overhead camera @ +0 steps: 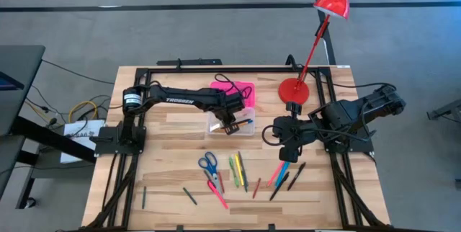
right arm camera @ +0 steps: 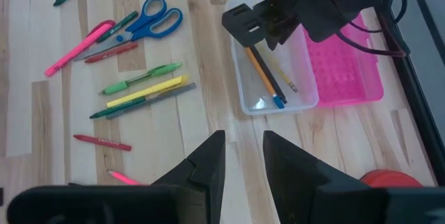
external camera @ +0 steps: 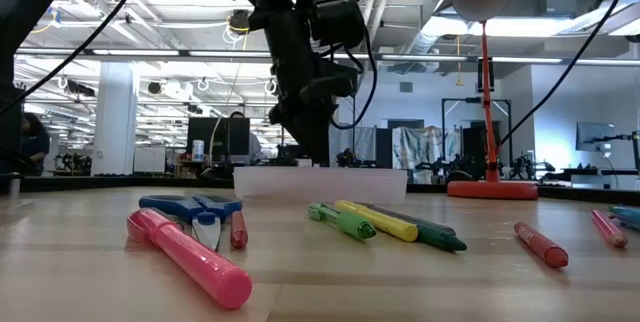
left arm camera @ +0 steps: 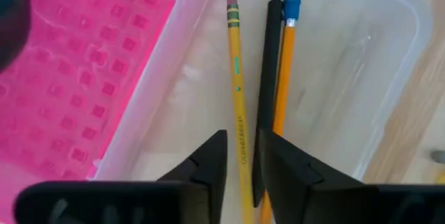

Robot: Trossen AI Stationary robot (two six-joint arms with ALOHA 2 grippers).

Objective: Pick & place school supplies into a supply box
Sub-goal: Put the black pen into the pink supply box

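Note:
The supply box has a clear base (overhead camera: 232, 125) and an open pink lid (overhead camera: 235, 88); it sits at the table's middle. My left gripper (left arm camera: 240, 144) reaches down into the base (left arm camera: 361, 50), opening around a yellow pencil (left arm camera: 236, 78). A black pen (left arm camera: 270, 64) and an orange pencil with a blue cap (left arm camera: 285, 71) lie beside it in the base. Blue-handled scissors (overhead camera: 209, 163), green and yellow markers (overhead camera: 238, 170), a pink marker (overhead camera: 217, 189) and more pens (overhead camera: 282, 175) lie on the table nearer me. My right gripper (right arm camera: 243, 140) hovers open above the table, right of the box. My left gripper is releasing the yellow pencil near its tip end (left arm camera: 241, 156) from between its two fingers, coming from above and slanting down into the box. The fingers lie along the pencil. The eraser end (left arm camera: 232, 3) reaches away toward the base's floor; whether it rests there I cannot tell.
A red desk lamp stands with its base (overhead camera: 294, 88) at the far right, close to the box and my right arm. Dark frame rails (overhead camera: 216, 68) border the table. Loose pens are spread across the near half, with bare wood (overhead camera: 173, 138) left of the box.

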